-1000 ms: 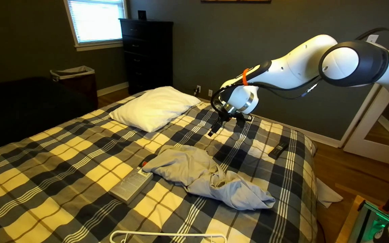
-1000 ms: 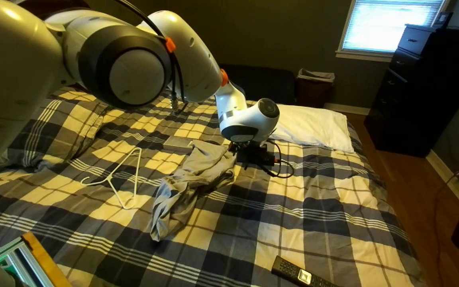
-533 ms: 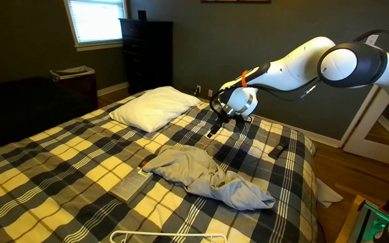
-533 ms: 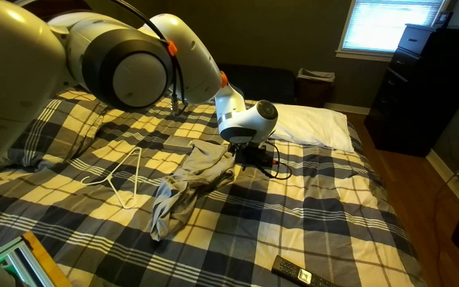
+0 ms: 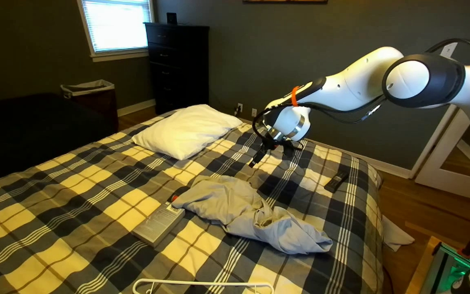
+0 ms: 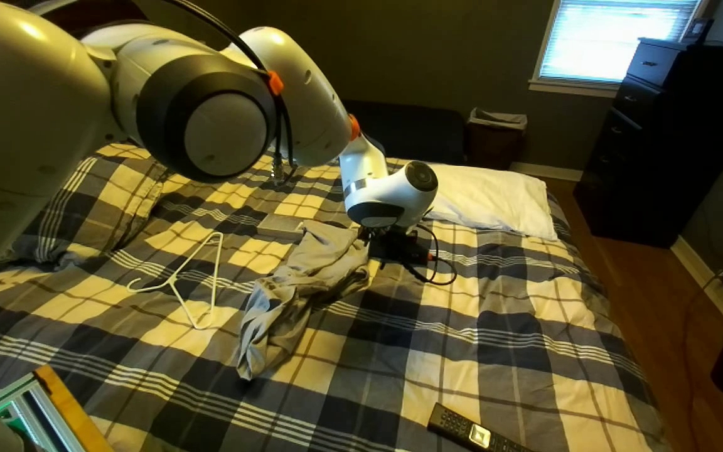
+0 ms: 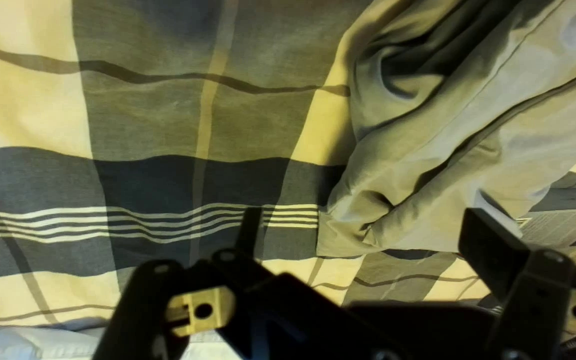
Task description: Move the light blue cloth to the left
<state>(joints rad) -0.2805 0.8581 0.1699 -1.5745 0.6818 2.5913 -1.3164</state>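
Plaid bed [image 5: 72,228], dark wall [image 5: 320,36] behind. In an exterior view, cloth [image 5: 222,200] lies bunched mid-bed. Clocked from the cloth: pillow [image 5: 188,130] at 11 o'clock, dresser [image 5: 182,67] and window [image 5: 116,26] farther out at 11, box [image 5: 159,224] just beside at 9, remote [image 5: 336,181] at 2, hanger [image 5: 204,282] at 7. Pincer [image 7: 365,222] spread wide in the wrist view; in an exterior view it hangs over the bed at 1 o'clock, gap showing between its fingers [image 5: 258,157] and the cloth.

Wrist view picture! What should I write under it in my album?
Looking down past the robot's open hand at a crumpled cloth on a plaid bedspread.
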